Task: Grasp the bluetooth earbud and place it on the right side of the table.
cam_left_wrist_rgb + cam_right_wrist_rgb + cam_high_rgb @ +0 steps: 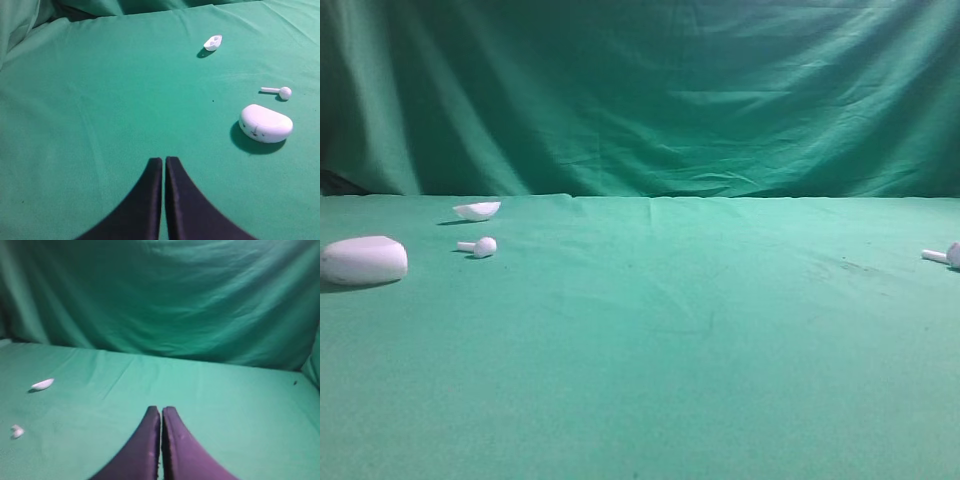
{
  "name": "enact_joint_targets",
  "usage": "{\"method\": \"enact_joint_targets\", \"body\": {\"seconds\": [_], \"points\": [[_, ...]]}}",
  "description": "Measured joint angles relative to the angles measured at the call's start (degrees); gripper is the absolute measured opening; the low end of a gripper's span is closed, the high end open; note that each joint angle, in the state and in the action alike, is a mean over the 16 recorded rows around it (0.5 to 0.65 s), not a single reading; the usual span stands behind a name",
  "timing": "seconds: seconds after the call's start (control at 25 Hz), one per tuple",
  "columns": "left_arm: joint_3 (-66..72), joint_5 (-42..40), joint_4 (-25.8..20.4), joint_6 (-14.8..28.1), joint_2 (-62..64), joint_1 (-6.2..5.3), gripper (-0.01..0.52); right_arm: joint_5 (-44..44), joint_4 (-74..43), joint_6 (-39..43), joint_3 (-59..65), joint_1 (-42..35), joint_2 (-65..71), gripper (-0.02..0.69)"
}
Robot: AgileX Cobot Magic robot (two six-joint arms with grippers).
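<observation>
table (650, 340): flat top under plain green cloth, soft creases running through it, same green as the draped backdrop (650, 90) hanging in folds behind

bluetooth earbud (478, 246): tiny glossy white thing, round bulb head plus a short straight stem, lying flat on the left side of the table, stem pointing left in the high view

second earbud (942, 255): looks like its twin, way over at the right edge, partly cut off by the frame

case (363, 260): much bigger, smooth white pebble shape, matte-ish sheen, just left of the earbud, not touching

shell (477, 210): shallow curved white piece, sits a bit behind the earbud

left tool (163, 161): dark tapered fingers pressed together, nothing between them, over bare cloth well apart from the case

right tool (161, 410): same deal, dark curved fingers closed tight and holding nothing, over open cloth
</observation>
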Motion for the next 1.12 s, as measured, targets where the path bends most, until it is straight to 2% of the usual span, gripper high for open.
{"method": "enact_joint_targets", "body": {"seconds": [0.24, 0.44, 0.72, 1.12], "points": [[0.0, 0.0, 0.0, 0.0, 0.0, 0.0, 0.0, -12.3, -2.7, 2.3, 13.8, -1.5, -2.9, 0.0], [0.0, 0.0, 0.0, 0.0, 0.0, 0.0, 0.0, -18.2, -3.3, 5.2, 23.9, -3.1, -4.6, 0.0], [0.0, 0.0, 0.0, 0.0, 0.0, 0.0, 0.0, -19.5, -3.3, 8.4, 30.4, -4.5, -4.9, 0.0], [0.0, 0.0, 0.0, 0.0, 0.0, 0.0, 0.0, -18.3, -3.4, 9.0, 31.0, -4.8, -4.9, 0.0]]}}
